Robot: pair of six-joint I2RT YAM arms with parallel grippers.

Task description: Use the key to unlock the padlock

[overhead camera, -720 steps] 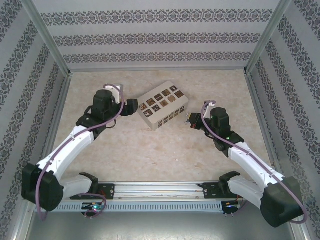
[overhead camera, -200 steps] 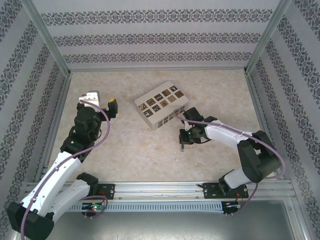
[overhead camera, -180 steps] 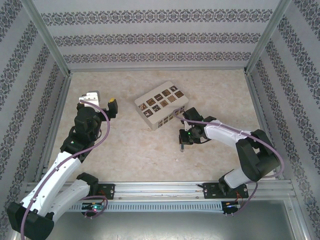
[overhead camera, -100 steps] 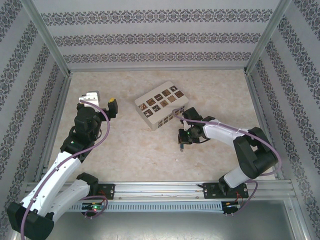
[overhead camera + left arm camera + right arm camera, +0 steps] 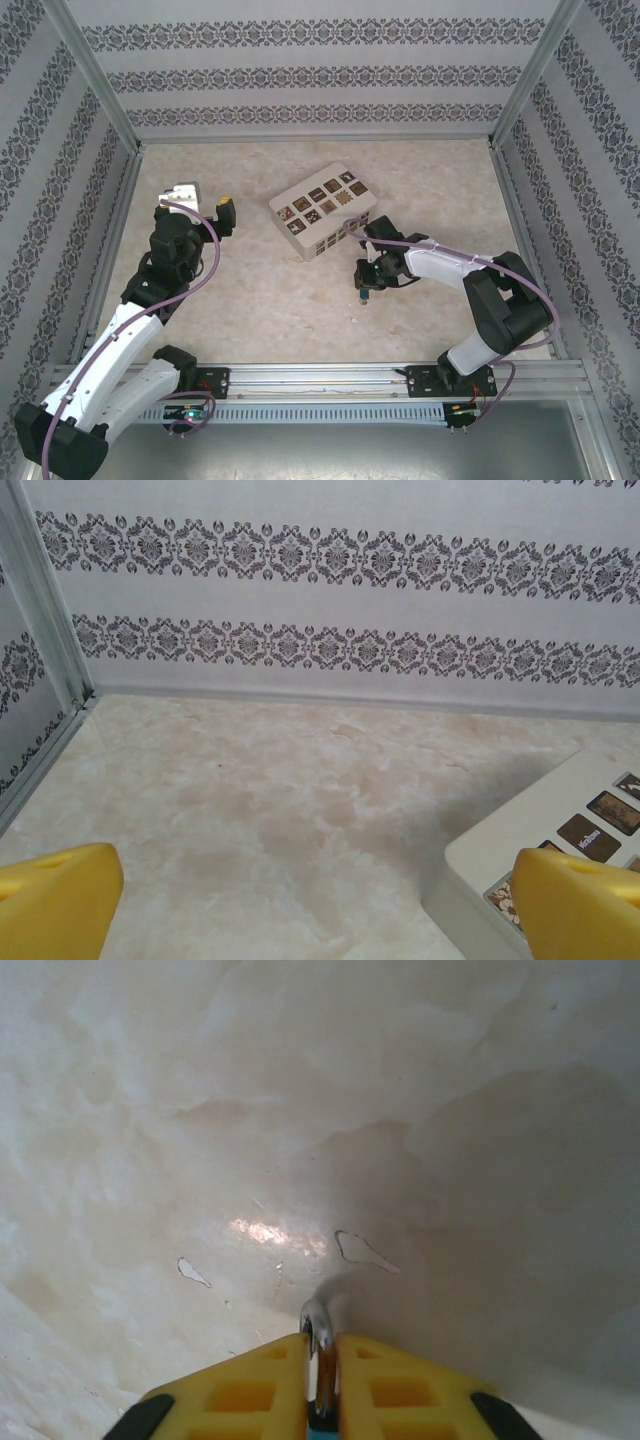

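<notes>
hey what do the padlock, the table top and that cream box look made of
The padlock has a shiny silvery curved part, likely metal; its blue body is too hidden to judge. The table top is marbled beige with a glare spot: glossy, perhaps stone-look laminate. The cream box looks matte, probably plastic.

1 padlock (image 5: 317, 1328), 1 cream box (image 5: 325, 208)

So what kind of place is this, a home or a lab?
Likely a lab test booth: left arm and right arm bolted to a rail, wallpapered panels in metal framing, a marble-look tabletop.
</notes>
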